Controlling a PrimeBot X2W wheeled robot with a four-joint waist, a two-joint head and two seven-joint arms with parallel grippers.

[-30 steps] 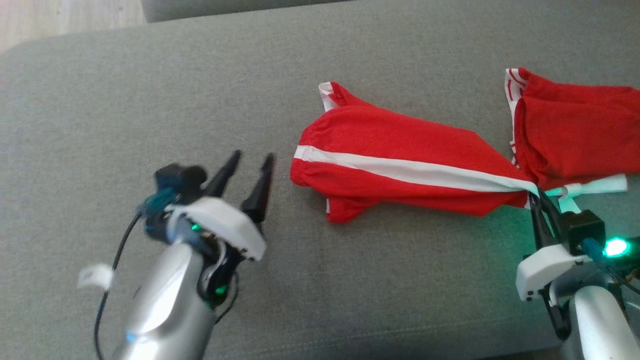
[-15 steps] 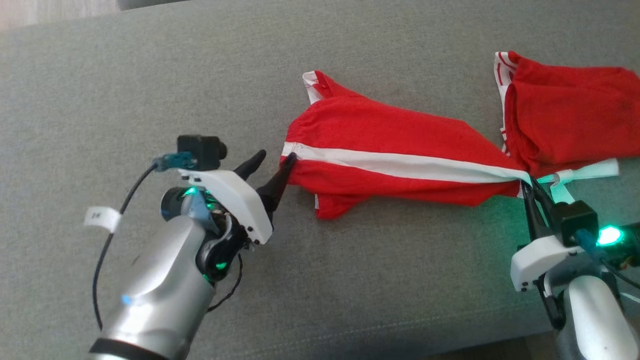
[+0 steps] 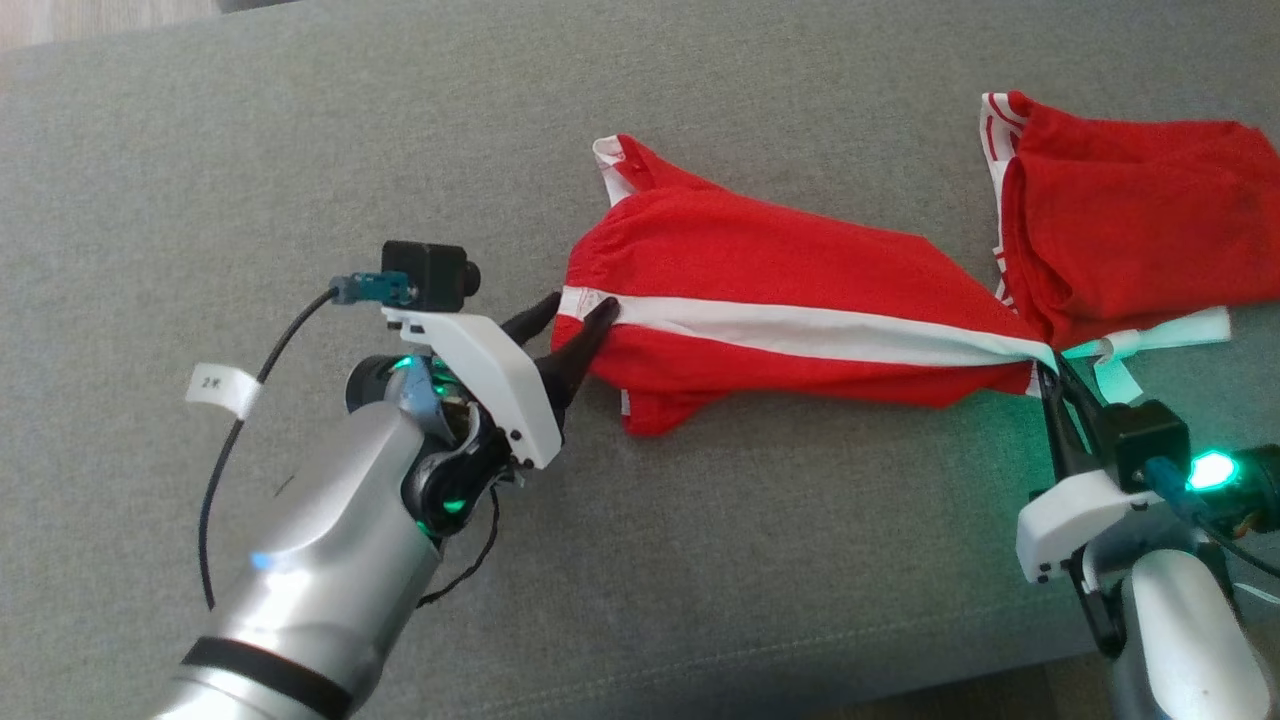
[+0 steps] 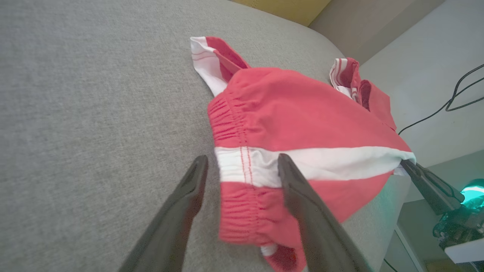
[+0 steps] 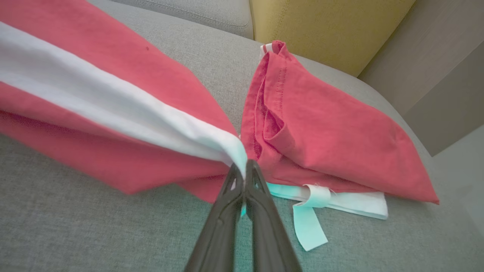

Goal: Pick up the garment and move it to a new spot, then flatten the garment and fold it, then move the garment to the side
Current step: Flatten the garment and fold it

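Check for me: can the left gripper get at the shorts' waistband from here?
Probably yes. The left gripper is open, one finger over the waistband at the white stripe, the other beside it; nothing stands between. The right gripper pinches the stripe's far end.

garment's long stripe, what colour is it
The stripe is white, on a red garment; the left wrist view shows it best.

Just at the left fingers [image 4: 302, 204], dark, smooth, faintly glossy plastic, the red shorts [image 4: 302, 105] are thin matt cloth, puckered at the elastic waistband, with a stitched white stripe [image 4: 332, 162]. Under the fingers the sofa [image 4: 75, 94] is grey, coarse woven fabric. Behind them the left forearm [image 3: 320, 540] shines like smooth metal.
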